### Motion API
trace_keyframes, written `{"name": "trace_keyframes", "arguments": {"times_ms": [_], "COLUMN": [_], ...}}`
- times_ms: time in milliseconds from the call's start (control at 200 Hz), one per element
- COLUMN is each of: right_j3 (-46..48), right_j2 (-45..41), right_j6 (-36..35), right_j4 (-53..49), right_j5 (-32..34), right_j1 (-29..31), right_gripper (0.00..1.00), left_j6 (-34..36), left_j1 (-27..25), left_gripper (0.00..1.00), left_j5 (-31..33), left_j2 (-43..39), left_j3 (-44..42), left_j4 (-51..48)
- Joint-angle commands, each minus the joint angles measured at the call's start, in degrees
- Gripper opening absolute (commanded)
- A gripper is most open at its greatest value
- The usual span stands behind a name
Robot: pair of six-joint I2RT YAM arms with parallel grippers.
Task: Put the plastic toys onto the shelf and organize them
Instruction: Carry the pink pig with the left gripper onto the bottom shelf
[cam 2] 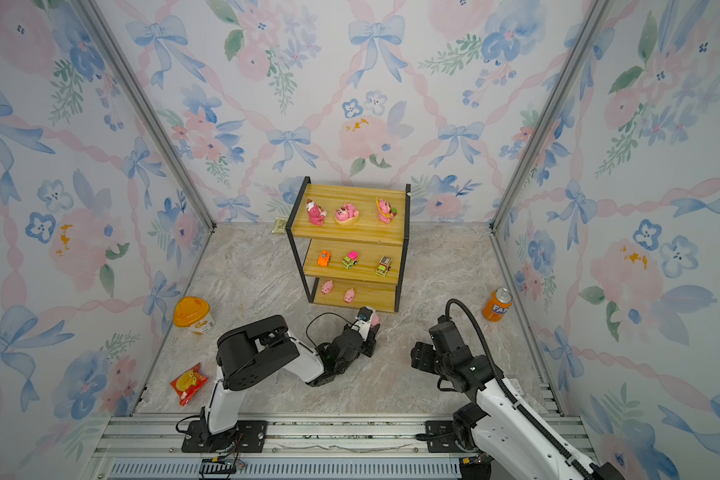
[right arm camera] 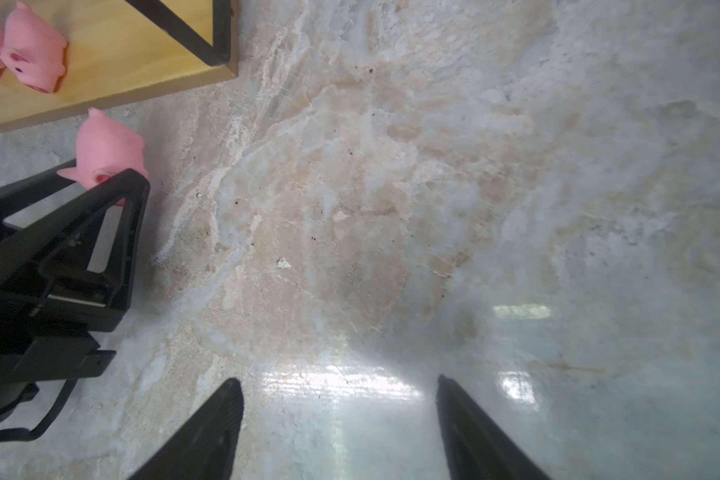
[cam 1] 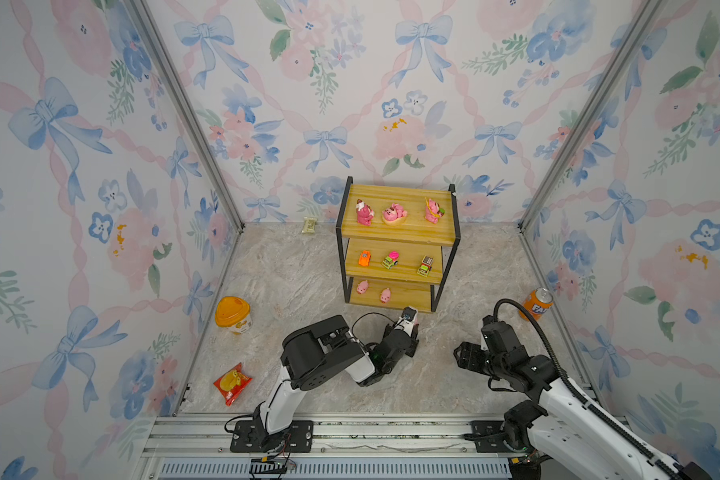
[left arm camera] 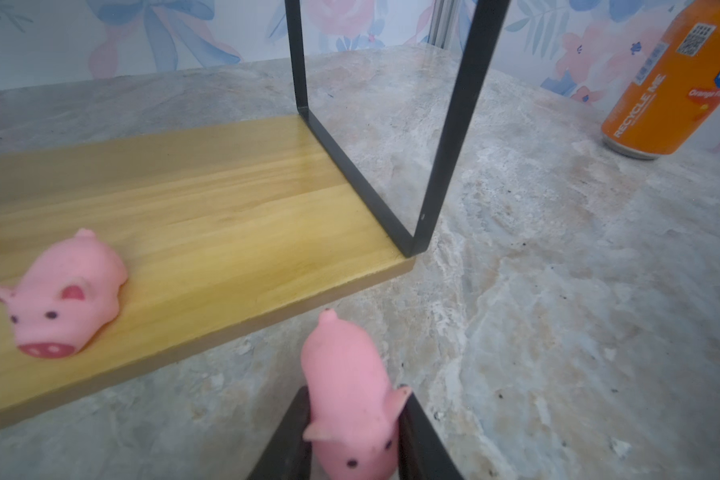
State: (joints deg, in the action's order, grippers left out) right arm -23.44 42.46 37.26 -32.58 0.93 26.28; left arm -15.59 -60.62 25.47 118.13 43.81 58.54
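Left gripper (left arm camera: 356, 401) clamped on a pale pink pig (left arm camera: 346, 374), its fingers (left arm camera: 425, 440) pinching the head from both sides and the tail end pointing at the shelf (left arm camera: 225, 208). The pig lies just off the front edge of the bottom board, close to that board's right corner, none of it on the wood; whether it touches the marble worktop (left arm camera: 558, 311) cannot be told. The left wrist view alone shows the grip head-on — in both top views the wrist covers nearly all of the toy. The right wrist view gives the same grip from the side and adds the right gripper (right arm camera: 338, 380), jaws wide apart with nothing between them, above bare marble. Only the top views show the whole rack: three bear figurines (cam 1: 394, 214) on the top board, three mini cars (cam 1: 390, 260) on the middle one, two more pigs (cam 1: 362, 286) toward the left end of the bottom one. They also show a soda can (cam 1: 537, 303) near the worktop's right edge — seen in the left wrist view too — an orange-lidded tub (cam 1: 232, 314) at its left edge, and a red snack bag (cam 1: 231, 382) toward the front-left corner.
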Motion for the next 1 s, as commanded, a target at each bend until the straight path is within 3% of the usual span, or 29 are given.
{"name": "trace_keyframes", "arguments": {"times_ms": [0,995], "right_j3": [0.04,0.60], "right_j2": [-0.70,-2.12], "right_j6": [-0.23,-0.44], "right_j4": [-1.53,-2.14], "right_j5": [1.28,1.03], "right_j1": [-0.55,-1.22], "right_gripper": [0.76,0.76], "left_j6": [1.44,-1.30], "left_j1": [1.17,4.15], "left_gripper": [0.33,0.36], "left_j5": [-0.40,1.17], "left_j2": [0.04,5.65], "left_j3": [1.52,9.47], "left_j4": [0.25,0.34]}}
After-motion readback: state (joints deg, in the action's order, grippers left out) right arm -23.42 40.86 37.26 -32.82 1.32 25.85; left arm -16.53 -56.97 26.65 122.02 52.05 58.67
